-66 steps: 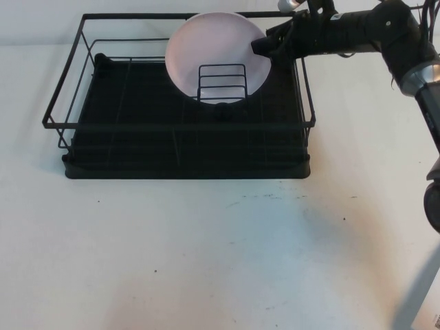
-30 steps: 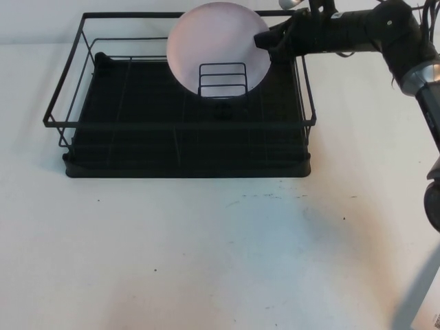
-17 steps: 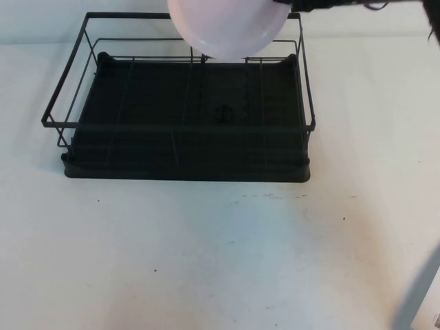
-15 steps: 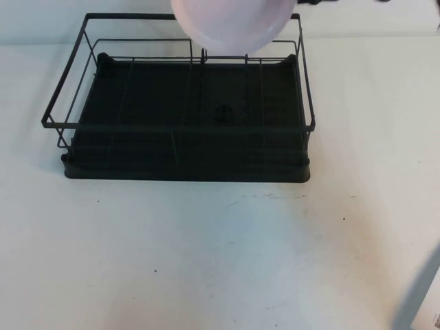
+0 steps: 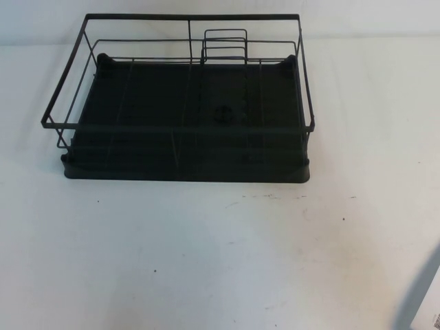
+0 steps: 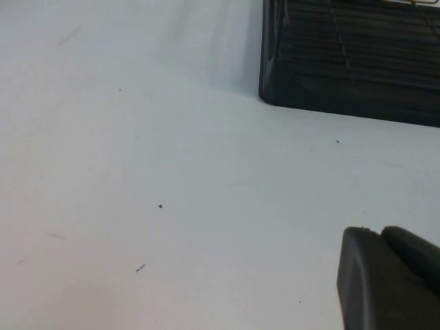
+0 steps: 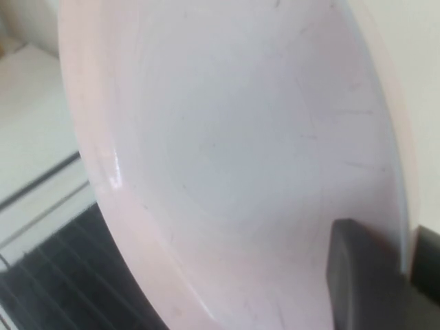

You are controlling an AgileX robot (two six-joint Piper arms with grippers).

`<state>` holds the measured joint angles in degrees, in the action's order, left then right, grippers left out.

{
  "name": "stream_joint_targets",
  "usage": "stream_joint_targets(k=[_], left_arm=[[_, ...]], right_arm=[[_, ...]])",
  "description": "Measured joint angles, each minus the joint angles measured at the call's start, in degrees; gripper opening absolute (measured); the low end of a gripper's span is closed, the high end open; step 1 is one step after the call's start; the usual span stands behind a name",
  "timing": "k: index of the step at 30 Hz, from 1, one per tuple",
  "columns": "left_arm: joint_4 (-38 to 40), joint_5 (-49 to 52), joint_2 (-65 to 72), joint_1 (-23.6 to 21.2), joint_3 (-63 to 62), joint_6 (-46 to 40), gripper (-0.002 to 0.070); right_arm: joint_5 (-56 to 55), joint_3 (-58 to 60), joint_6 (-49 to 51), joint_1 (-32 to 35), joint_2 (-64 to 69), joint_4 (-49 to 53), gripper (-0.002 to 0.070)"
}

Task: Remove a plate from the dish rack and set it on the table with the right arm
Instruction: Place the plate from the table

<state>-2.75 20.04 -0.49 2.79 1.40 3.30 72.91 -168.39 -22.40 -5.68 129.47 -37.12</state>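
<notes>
The pale pink plate [image 7: 227, 137] fills the right wrist view, held up on edge. My right gripper [image 7: 397, 237] is shut on its rim, one black finger [image 7: 354, 268] on the inner face and the other behind the rim. Plate and right arm are both out of the high view. The black dish rack [image 5: 69, 89] stands at the back of the white table [image 5: 206, 261] with no plate in it, and part of it shows below the plate [image 7: 55, 275]. My left gripper [image 6: 381, 234] hovers shut over bare table near the rack's corner [image 6: 344, 75].
A small wire divider holder [image 5: 225, 45] stands at the rack's back wall. A grey blurred strip [image 5: 419, 295] crosses the lower right corner of the high view. Small dark specks dot the table in front of the rack.
The right arm lifted the plate up out of the rack and out of the top of the high view. The wire divider holder now shows farther back in the rack.
</notes>
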Motion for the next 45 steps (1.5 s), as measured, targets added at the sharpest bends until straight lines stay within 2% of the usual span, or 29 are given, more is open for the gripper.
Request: stream_joint_targets(k=[12, 15, 19, 25, 29, 39, 45], left_arm=[[0.00, 0.00, 0.00, 0.00, 0.00, 0.00, -0.0004], [0.00, 0.00, 0.00, 0.00, 0.00, 0.00, -0.0004], [0.00, 0.00, 0.00, 0.00, 0.00, 0.00, -0.0004], [0.00, 0.00, 0.00, 0.00, 0.00, 0.00, -0.0004], [0.00, 0.00, 0.00, 0.00, 0.00, 0.00, -0.0004], [0.00, 0.00, 0.00, 0.00, 0.00, 0.00, -0.0004], [0.00, 0.00, 0.00, 0.00, 0.00, 0.00, -0.0004]], right_arm=[[1.25, 0.00, 10.49, 0.20, -14.28, 9.12, 0.0049], [1.25, 4.86, 11.06, 0.31, -20.17, 9.79, 0.0049], [1.15, 19.24, 11.06, -0.79, -29.43, 11.34, 0.0049], [1.15, 44.59, 10.71, -6.43, -42.49, 19.38, 0.0049], [0.52, 59.83, 10.98, -7.27, -50.23, 20.24, 0.0049], [-9.67, 95.75, 12.35, -7.39, -67.82, 14.07, 0.0049], [-13.38, 110.07, 12.35, -7.39, -72.85, 6.66, 0.0048]])
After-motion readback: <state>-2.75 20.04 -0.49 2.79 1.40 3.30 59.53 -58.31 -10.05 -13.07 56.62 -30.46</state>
